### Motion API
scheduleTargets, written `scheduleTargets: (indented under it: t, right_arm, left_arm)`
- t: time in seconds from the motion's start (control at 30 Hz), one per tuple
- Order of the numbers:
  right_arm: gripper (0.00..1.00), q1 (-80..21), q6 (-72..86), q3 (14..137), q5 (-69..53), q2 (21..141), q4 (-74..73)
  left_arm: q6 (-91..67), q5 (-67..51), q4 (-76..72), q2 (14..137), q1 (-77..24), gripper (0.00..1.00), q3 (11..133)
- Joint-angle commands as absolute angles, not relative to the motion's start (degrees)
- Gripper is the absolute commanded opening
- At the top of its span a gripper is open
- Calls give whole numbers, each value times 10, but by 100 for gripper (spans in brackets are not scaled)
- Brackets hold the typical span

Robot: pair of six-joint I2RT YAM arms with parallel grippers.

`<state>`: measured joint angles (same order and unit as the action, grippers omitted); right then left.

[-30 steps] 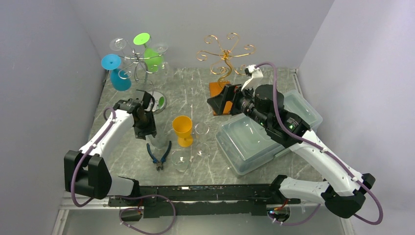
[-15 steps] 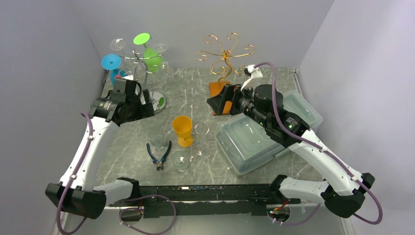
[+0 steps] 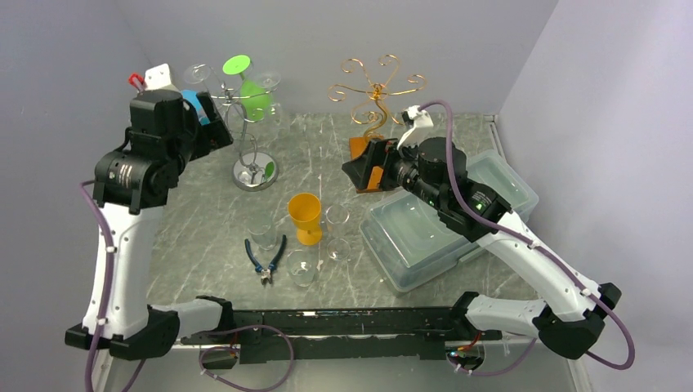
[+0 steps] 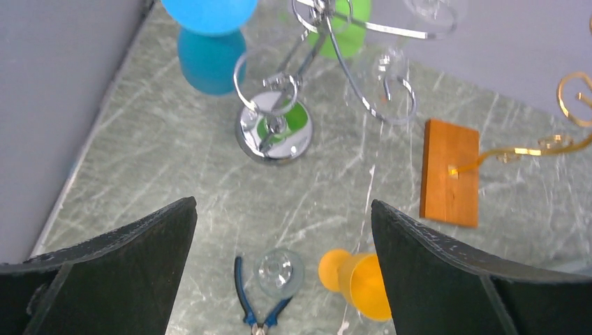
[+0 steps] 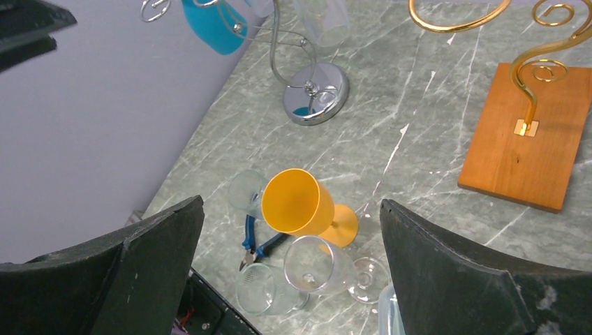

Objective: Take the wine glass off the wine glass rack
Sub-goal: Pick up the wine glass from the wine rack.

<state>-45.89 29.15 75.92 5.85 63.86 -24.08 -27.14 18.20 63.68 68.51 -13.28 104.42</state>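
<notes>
View from above a grey marble worktop [image 3: 319, 155]. A chrome wine glass rack [image 4: 276, 129] stands at the far-left corner, with a blue glass [image 4: 209, 59], a green glass [image 3: 255, 100] and clear ones hanging bowl-down from its arms. The left claw [image 4: 283, 209] hovers high over that corner, fingers spread wide and holding nothing. The blue glass is the nearest to it. The right claw [image 5: 290, 206], also spread and holding nothing, hangs near the middle of the far edge by an empty gold rack [image 3: 376, 86]. The step in hand looks like the approach to a hanging glass. To do it well, the left claw should drop beside the blue bowl, close gently, then draw the foot outward along its wire arm (not straight down), keeping clear of the neighbouring glasses so the light rack does not tip.
</notes>
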Motion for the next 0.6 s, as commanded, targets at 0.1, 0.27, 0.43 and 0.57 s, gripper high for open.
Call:
scheduleTargets:
  t: [0.1,0.27,0.43,0.57]
  right_arm:
    - [100,-459,291,798,57,644,-251]
    - [100,-459,291,803,55,645,-260]
    - [100,-459,292,804,58,644,-268]
    - [100,-459,293,806,60,644,-270]
  left_arm:
    - [-231,299,648,800,-111,99,1152]
    - [-234,297,641,857,-41,99,1194]
    - [-232,216,604,897,10,99,1198]
    - [-224,182,587,920,24,99,1210]
